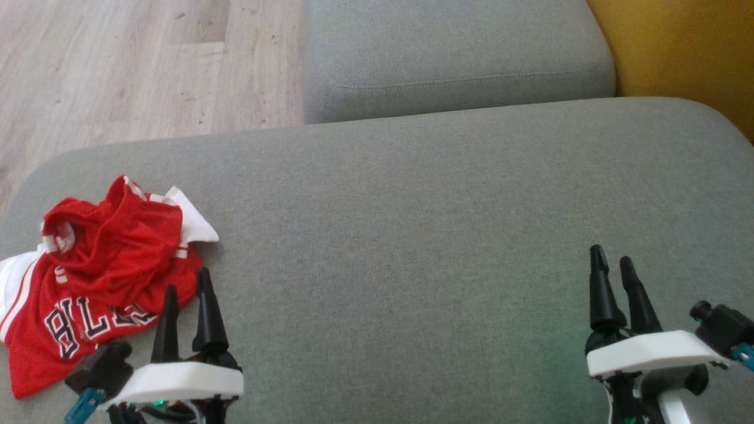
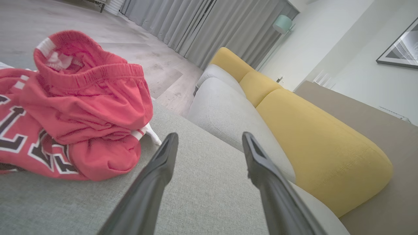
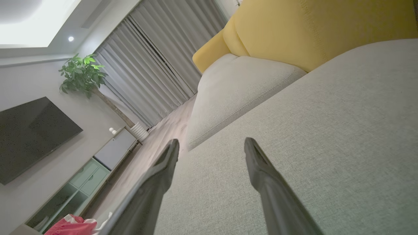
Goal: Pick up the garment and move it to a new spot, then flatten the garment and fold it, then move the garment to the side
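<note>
Garment (image 1: pixel 106 277), crumpled on the sofa seat (image 1: pixel 412 235), lies just left of the spread left claw (image 1: pixel 187 281) in the head view, bunches high left of it in the left wrist view, so swinging left onto a raised fold seems best, and the right wrist view shows the spread right claw (image 3: pixel 210 141) well apart.

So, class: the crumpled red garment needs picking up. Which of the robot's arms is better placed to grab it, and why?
Probably the left. The left gripper stands open right beside the red garment, close to its edge, while the right gripper, also open, sits far across the grey cushion.
</note>
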{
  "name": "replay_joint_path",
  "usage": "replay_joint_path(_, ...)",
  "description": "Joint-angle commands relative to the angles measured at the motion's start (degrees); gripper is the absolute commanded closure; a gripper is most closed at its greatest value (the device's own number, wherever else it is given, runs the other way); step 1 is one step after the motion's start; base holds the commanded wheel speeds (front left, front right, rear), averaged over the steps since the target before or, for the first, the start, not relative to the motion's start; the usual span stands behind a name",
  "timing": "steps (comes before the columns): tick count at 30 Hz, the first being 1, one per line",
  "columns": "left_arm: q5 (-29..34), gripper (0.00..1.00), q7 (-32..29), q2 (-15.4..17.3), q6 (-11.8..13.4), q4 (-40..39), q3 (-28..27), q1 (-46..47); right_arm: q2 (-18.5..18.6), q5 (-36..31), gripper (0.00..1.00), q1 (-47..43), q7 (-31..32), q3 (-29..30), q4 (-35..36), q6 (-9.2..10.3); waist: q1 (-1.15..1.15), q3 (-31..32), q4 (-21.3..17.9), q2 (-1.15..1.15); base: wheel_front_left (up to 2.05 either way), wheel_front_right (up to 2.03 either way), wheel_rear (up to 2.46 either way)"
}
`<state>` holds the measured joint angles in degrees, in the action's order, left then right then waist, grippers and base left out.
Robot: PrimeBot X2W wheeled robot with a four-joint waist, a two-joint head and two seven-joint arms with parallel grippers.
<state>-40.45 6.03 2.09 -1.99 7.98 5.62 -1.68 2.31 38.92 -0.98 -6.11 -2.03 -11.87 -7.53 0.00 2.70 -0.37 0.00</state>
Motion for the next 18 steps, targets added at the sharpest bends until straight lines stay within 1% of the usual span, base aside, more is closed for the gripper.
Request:
replay_joint_path(1,2.07,0.00,0.88,0.57,0.15,-2.62,-0.56,1.50,0.43,-2.12,0.00,0.94,-0.87,-1.45,2.27,0.03,0.00,0.04,0.03,0.00,0.00,0.00,0.00)
replay_joint_path(10,8.02,0.00,2.23,0.61,1.12,-2.32,0.26,1.27,0.74,-7.92,0.00,0.75,-2.22,-3.33,1.65,0.03,0.00,0.36,0.17,0.00,0.00,0.00,0.00)
replay_joint_path(15,12.22,0.00,3.09,0.63,2.96,-1.60,0.48,0.98,0.74,-11.28,0.00,0.58,-3.06,-3.82,1.84,0.03,0.00,0.58,0.20,0.00,0.00,0.00,0.00)
replay_joint_path(18,13.78,0.00,3.60,0.64,3.33,-1.04,0.75,0.80,0.73,-13.51,0.00,0.40,-3.56,-4.08,1.91,0.03,0.00,0.72,0.24,0.00,0.00,0.00,0.00)
